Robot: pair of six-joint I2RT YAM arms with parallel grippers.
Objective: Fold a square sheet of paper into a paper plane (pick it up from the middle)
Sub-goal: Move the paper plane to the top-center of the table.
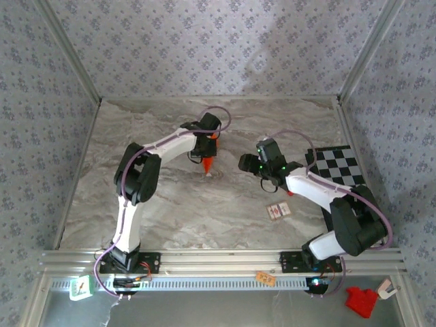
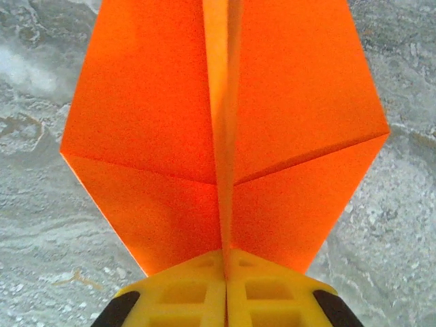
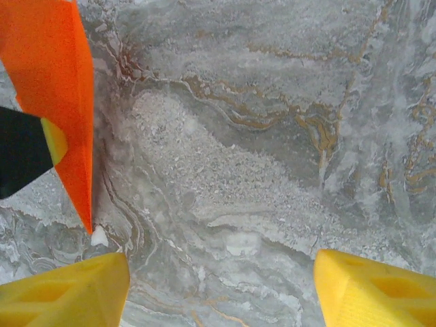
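Note:
The bright orange paper, folded into a pointed shape with a centre crease, hangs from my left gripper, whose yellow jaws are shut on the crease. From above, the paper points down at the table's middle, below my left gripper. My right gripper hovers just to the right of it, apart from the paper. In the right wrist view the paper shows at the left edge, and my right gripper stands open over bare marble with nothing between its fingers.
A black-and-white checkered board lies at the right edge of the table. Small cards lie near the right arm. A red cloth sits off the table at the front right.

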